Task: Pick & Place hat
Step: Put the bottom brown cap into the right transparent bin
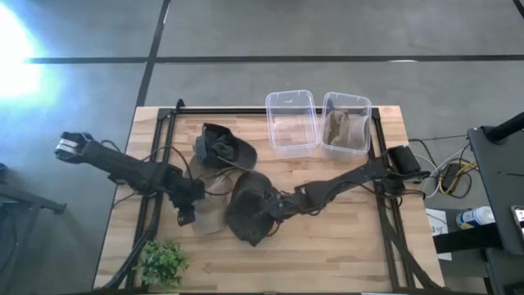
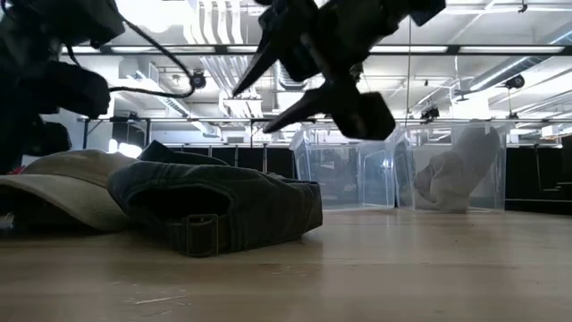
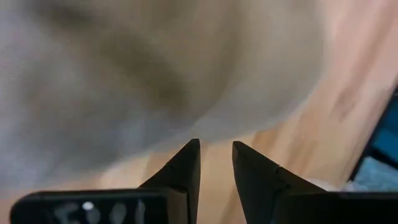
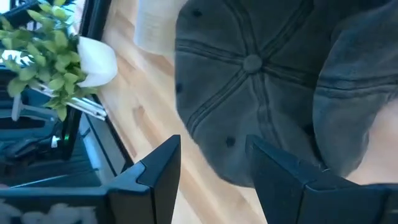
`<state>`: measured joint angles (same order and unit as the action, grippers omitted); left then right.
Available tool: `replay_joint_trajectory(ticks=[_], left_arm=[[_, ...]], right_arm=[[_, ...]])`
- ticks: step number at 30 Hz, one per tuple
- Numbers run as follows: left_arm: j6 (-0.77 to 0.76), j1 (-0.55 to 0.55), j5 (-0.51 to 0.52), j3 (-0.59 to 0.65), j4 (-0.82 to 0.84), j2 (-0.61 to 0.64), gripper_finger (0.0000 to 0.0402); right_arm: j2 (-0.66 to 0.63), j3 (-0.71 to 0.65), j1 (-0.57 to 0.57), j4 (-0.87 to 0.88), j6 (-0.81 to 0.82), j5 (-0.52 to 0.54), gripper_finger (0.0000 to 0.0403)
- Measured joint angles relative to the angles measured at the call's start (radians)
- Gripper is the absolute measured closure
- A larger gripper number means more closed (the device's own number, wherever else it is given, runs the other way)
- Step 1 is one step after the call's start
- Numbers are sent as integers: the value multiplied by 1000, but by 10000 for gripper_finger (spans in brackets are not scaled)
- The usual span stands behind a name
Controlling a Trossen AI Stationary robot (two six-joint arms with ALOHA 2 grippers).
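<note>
Wooden planks make the table point(image 1: 344, 246) I work on, with two clear bins at the far edge — the empty bin point(image 1: 291, 123) and the second bin point(image 1: 346, 123), which already holds a beige hat. My right gripper point(image 4: 211, 165) hovers with fingers spread just over the dark grey cap point(image 4: 261, 81) near the table's middle, not touching it yet. My left gripper point(image 3: 216, 158) has its fingers almost together with only a thin gap, holding nothing, right beside the tan cap point(image 1: 209, 220). A third dark hat point(image 1: 225, 147) lies nearer the bins. I judge the grey cap light and soft — the crown will fold under pressure, so the stiffer brim or a seam fold is the better place to pinch. One slack layer may slip out.
</note>
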<state>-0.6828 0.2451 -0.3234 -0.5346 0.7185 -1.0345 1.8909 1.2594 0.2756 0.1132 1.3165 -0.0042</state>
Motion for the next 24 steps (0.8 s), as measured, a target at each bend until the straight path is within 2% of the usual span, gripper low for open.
replay_joint_trajectory(ticks=[6, 12, 15, 17, 20, 24], left_arm=[[-117, 14, -31, 44, -419, -183, 315], [-207, 14, 71, 40, -902, -310, 315], [-236, 12, 94, 14, -1063, -339, 315], [-231, 13, 92, -15, -1103, -342, 315], [-175, 24, 88, -65, -1079, -324, 315], [-49, 35, 124, -135, -919, -281, 315]], right_arm=[[19, -43, 3, 30, 41, -23, 227], [21, -135, 58, 70, 176, -24, 227], [2, -189, 102, 64, 279, -21, 227], [-25, -208, 133, 67, 326, -19, 227], [-74, -220, 189, 67, 391, -3, 227], [-165, -228, 258, 69, 479, 121, 227]])
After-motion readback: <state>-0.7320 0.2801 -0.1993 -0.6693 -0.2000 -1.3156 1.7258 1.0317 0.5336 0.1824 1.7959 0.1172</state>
